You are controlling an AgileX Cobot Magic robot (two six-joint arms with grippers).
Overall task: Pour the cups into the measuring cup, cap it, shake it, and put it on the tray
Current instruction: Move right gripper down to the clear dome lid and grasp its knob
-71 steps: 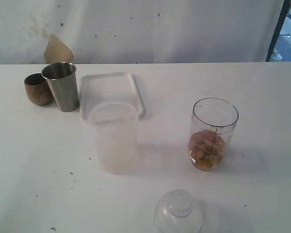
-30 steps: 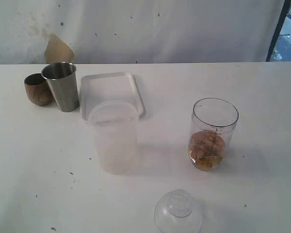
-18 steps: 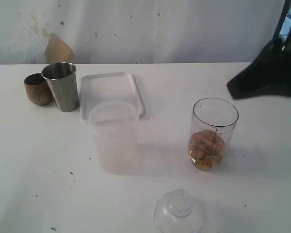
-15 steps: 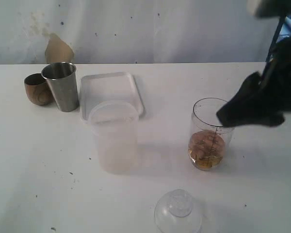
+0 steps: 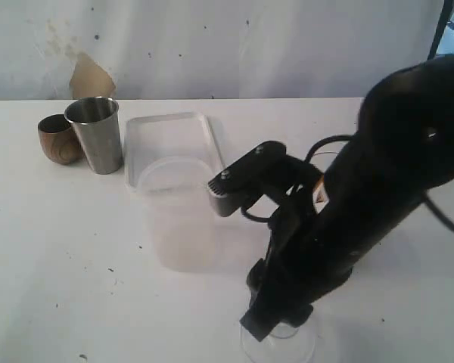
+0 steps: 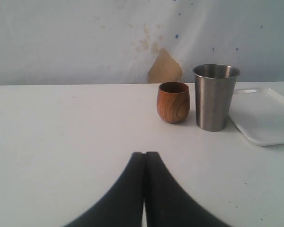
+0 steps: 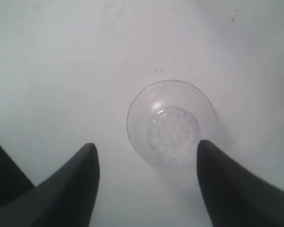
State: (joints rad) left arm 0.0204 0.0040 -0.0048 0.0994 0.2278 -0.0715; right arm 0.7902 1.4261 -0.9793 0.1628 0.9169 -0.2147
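A white table (image 5: 53, 257) carries the scene, with the flat white tray (image 5: 170, 132) lying toward its back. The black right arm (image 5: 363, 204) fills the space to the right of the tray and in front of it, bent down toward the table's near edge. A wide frosted tumbler (image 5: 178, 223) stands upright at the tray's near edge, its rim overlapping that edge in the exterior view. The measuring cup (image 5: 318, 195) stands well to the right of the tray and is almost wholly hidden behind the arm; only a sliver with brownish contents shows. The steel tumbler (image 5: 97, 136) stands upright just beside the tray's left edge. The wooden cup (image 5: 58, 139) sits on the tumbler's far side from the tray, close against it. A clear domed lid (image 7: 171, 124) lies on the table well apart from the tray, to the front and right of it. The right gripper (image 7: 146, 145) hangs over the lid, its claw apart, one finger on each side and neither touching. The left gripper (image 6: 144, 155) is held well above the table, out beyond the two cups from the tray, its claw pressed together on nothing.
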